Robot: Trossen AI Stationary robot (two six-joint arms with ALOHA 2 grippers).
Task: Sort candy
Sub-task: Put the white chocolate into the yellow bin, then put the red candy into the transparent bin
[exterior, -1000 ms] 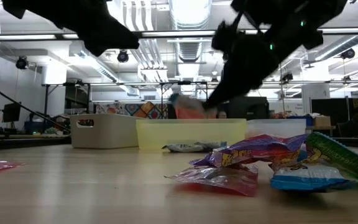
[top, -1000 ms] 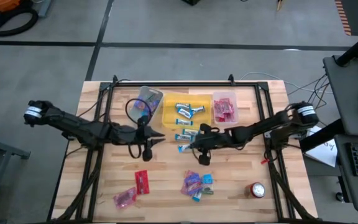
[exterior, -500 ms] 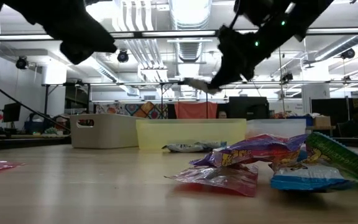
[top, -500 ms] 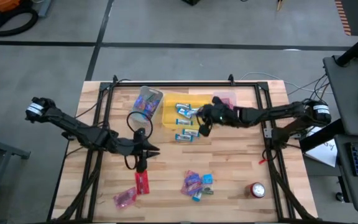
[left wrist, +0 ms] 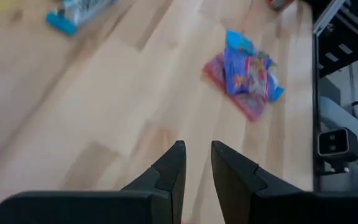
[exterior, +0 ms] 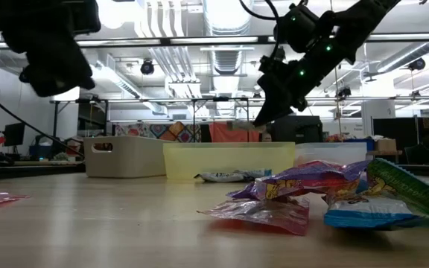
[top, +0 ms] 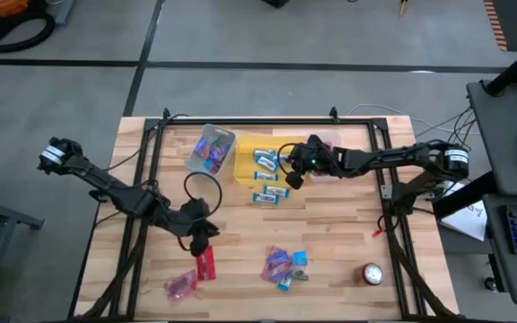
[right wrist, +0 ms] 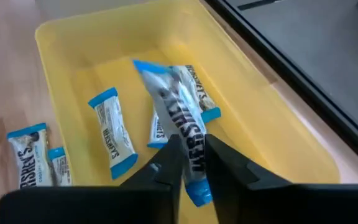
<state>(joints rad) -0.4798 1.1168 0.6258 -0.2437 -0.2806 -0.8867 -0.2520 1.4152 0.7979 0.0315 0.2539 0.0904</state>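
Note:
My right gripper (top: 291,170) hangs over the yellow bin (top: 243,170), shut on a blue-and-white candy (right wrist: 173,99). More blue-and-white pieces (right wrist: 112,134) lie in that bin, and a few (top: 272,196) lie on the table at its near side. My left gripper (top: 201,235) hovers just beyond a red candy (top: 205,263), its fingers a narrow gap apart (left wrist: 196,149) with nothing between them. A pink candy (top: 179,285) and a mixed pile (top: 284,265) lie flat near the table's near edge. My right gripper pinches the blue-and-white candy between its two fingers, near one end of the wrapper (right wrist: 193,146). The fingers (right wrist: 169,163) lie across the piece. It is lifted clear above the yellow bin, its longer free end (right wrist: 146,67) sticking out past the fingertips.
A clear bin (top: 212,148) with blue-purple candy stands left of the yellow one, a pink bin (top: 324,157) with red candy right of it. A round red and silver can (top: 371,274) stands near the near right corner. Black frame rails run along both table sides.
My right gripper has moved from the table in front of the yellow bin toward the far edge, carrying the blue-and-white candy over that bin. My left gripper has drawn back from beside the clear bin toward the near edge and toward the red candy.

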